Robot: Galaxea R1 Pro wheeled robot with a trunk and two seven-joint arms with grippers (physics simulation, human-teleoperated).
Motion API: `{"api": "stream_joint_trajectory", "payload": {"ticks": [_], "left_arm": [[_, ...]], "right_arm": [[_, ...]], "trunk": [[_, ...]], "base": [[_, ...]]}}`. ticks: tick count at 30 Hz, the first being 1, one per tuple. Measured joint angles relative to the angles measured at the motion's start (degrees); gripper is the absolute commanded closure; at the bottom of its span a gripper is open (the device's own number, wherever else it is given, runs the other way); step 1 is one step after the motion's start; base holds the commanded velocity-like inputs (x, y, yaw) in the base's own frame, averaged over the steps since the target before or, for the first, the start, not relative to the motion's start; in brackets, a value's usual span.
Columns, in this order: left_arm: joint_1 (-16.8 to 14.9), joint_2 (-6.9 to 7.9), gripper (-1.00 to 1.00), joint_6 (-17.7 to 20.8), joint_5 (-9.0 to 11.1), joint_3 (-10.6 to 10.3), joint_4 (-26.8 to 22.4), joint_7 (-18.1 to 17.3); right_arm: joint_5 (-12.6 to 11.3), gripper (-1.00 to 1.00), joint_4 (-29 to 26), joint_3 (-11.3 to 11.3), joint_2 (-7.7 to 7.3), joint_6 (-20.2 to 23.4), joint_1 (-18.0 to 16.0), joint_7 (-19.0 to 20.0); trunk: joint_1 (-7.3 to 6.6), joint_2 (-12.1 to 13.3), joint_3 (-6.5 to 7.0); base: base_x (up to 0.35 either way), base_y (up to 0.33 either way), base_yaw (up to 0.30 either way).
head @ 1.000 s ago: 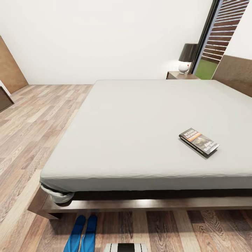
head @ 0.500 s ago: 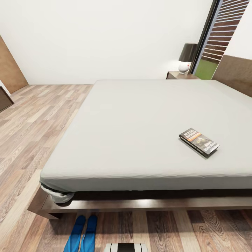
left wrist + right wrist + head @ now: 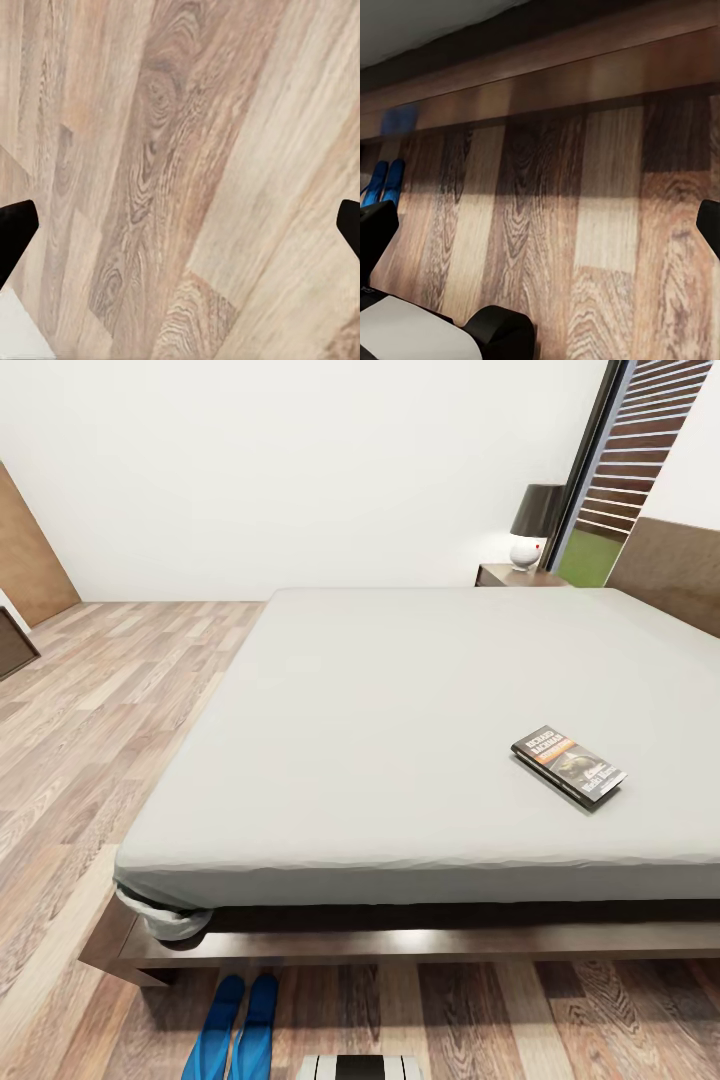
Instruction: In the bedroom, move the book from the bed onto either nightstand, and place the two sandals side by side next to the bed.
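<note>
A: Since nothing's budged over the last second, we're parked: book [image 3: 568, 763] at the bed's [image 3: 400, 700] right of frame, sandals [image 3: 238, 1028] paired bottom left.

B: Yep, both our grippers [image 3: 180, 225] [image 3: 540, 225] spread wide, empty, book's next.

The two sandals [image 3: 238, 1030] are cut off by the lower edge in the head view, so only their front parts are seen. The bed [image 3: 400, 720] is cut off at the right edge, its headboard [image 3: 668, 565] too. The nightstand [image 3: 505, 574] is largely hidden behind the mattress (only its top is seen). The smaller lettering on the book [image 3: 568, 763] cannot be read.

In the right wrist view, the sandals [image 3: 382, 182] are partly cut off at the edge.
</note>
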Motion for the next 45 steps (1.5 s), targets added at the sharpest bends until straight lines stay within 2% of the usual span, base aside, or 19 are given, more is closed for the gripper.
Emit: {"api": "stream_joint_trajectory", "payload": {"ticks": [6, 11, 37, 45], "left_arm": [[0.0, -0.06, -1.0, -0.34, 0.83, -0.1, -0.04, 3.06], [0.0, -0.15, -1.0, -0.29, 1.05, -0.16, -0.04, 4.09], [-0.02, -0.31, -1.0, -0.64, 1.23, -0.27, -0.05, 4.89], [0.0, -0.36, -1.0, -0.65, 1.23, -0.28, -0.05, 4.81]], "right_arm": [[0.0, -1.0, 0.01, 0.02, 0.0, 0.0, -0.01, 0.0], [0.0, -1.0, -0.01, 0.06, 0.03, 0.0, -0.01, 0.0], [0.0, -1.0, -0.03, 0.08, 0.03, 0.0, -0.02, 0.0], [0.0, -1.0, -0.02, 0.08, 0.0, 0.0, -0.02, 0.0]], "trunk": [[0.0, 0.0, 0.0], [0.0, 0.0, 0.0], [0.0, 0.0, 0.0], [-0.21, 0.1, 1.77]], "base": [[0.0, 0.0, 0.0], [0.0, 0.0, 0.0], [0.0, 0.0, 0.0], [0.0, 0.0, 0.0]]}}
